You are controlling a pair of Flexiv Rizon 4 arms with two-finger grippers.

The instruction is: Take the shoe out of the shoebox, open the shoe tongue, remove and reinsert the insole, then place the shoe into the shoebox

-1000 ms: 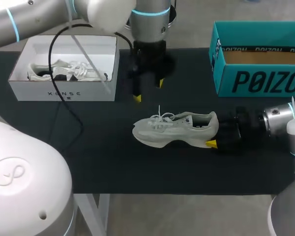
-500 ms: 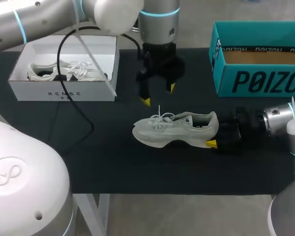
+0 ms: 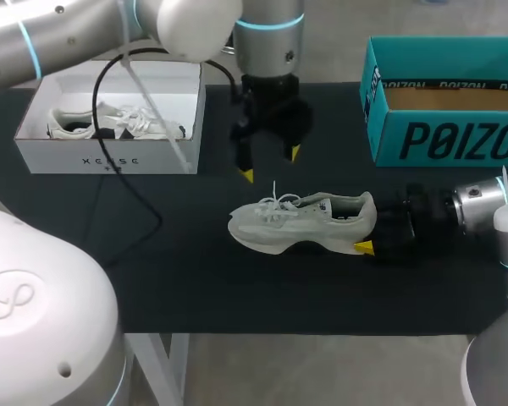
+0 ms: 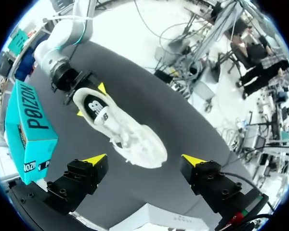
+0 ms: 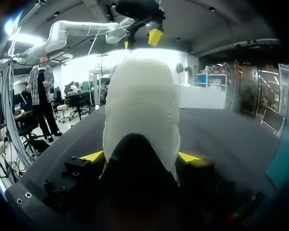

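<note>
Head view shows the shoe (image 3: 300, 222) upright on the table (image 3: 195, 279) between the white box (image 3: 110, 156) and the teal box (image 3: 444, 139), its heel clamped by my right gripper (image 3: 371, 233), while my left gripper (image 3: 271, 163) hangs just beyond it, fingers spread wide, holding nothing.

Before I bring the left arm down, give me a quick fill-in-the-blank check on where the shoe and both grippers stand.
1. The right gripper is shut on the loose shoe at its ____.
2. The left gripper hangs clear of that shoe, its fingers ____.
3. The white shoebox holds a second ____.
Missing words: heel; open; shoe.
</note>
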